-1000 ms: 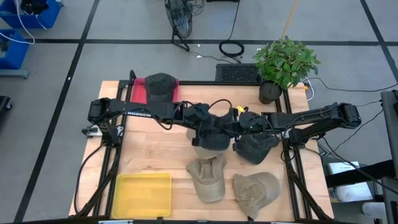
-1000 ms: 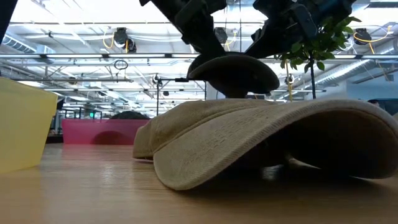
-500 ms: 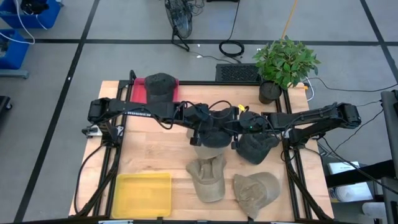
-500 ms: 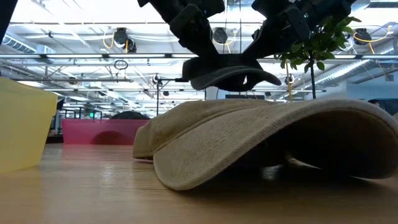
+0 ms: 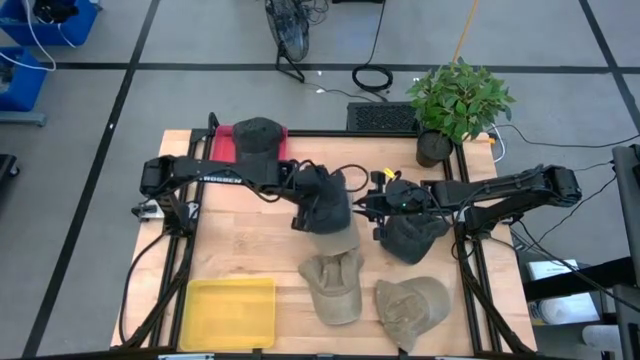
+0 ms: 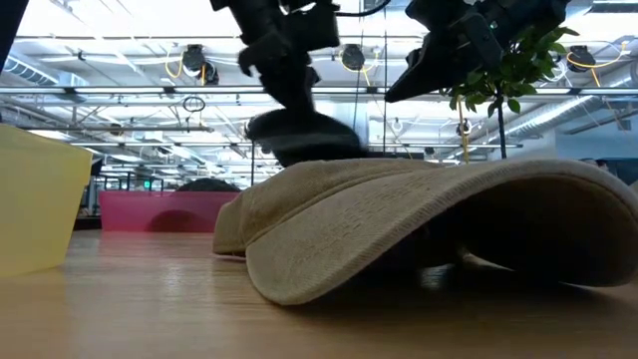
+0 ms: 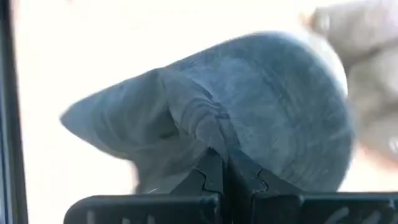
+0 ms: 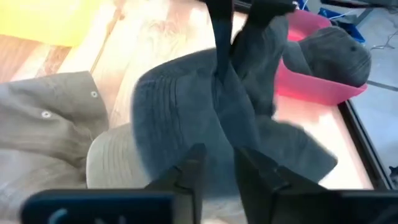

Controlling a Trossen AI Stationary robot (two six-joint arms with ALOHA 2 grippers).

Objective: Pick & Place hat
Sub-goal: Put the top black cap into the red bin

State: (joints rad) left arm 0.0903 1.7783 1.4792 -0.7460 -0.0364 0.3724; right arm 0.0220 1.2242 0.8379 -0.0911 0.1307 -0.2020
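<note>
Shift: dark hat (image 5: 322, 196) carried toward frame left since the earlier frame.
Left hand (image 7: 225, 163): clamped on its crown fabric.
Right hand (image 8: 217, 168): fingers parted, hat released.
Risk: thin pinch may slip before the pink bin (image 5: 222, 148) at upper left.

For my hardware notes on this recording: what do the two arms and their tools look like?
Both arms are dark, slim jointed links. The left arm carries white lettering along its link, and black cables loop beside both. The left tool has two flat dark fingers with notched inner edges; the right tool has similar dark fingers on a wide black crossbar.
</note>
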